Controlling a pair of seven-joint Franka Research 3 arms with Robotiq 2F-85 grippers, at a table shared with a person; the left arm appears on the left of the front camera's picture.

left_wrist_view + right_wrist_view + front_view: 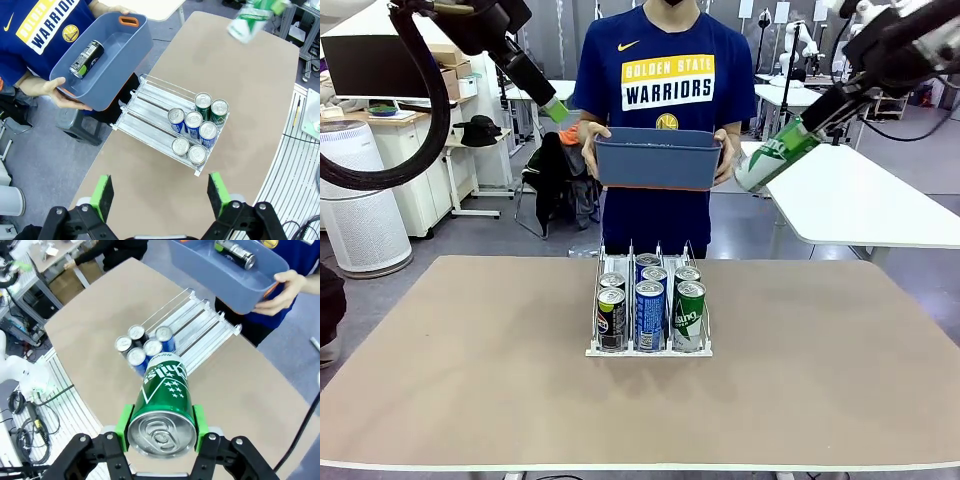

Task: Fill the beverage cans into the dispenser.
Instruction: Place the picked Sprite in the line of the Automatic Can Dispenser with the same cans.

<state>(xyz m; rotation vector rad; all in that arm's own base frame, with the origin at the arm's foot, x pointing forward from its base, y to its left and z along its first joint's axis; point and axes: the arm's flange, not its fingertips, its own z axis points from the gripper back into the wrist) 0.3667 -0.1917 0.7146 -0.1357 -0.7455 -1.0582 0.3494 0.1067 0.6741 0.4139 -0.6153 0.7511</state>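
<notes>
My right jaws are closed on a green can [162, 395], one pad on each side of its body. They hold it high in the air over the far right of the bench [470, 350]. The can is tilted, with its silver top toward the wrist and its bottom pointing down toward the dispenser [595, 352]. The dispenser stands at the middle of the bench, so it lies below, farther away and to the left of these jaws. Its three lanes run near to far, and the loaded cans [192, 120] stand at the near ends. I judge the can must turn upright over a free far end. My left jaws are wide open and empty, high at the far left. The person holds a blue-grey bin [655, 165] with one black can [86, 58] lying in it.
</notes>
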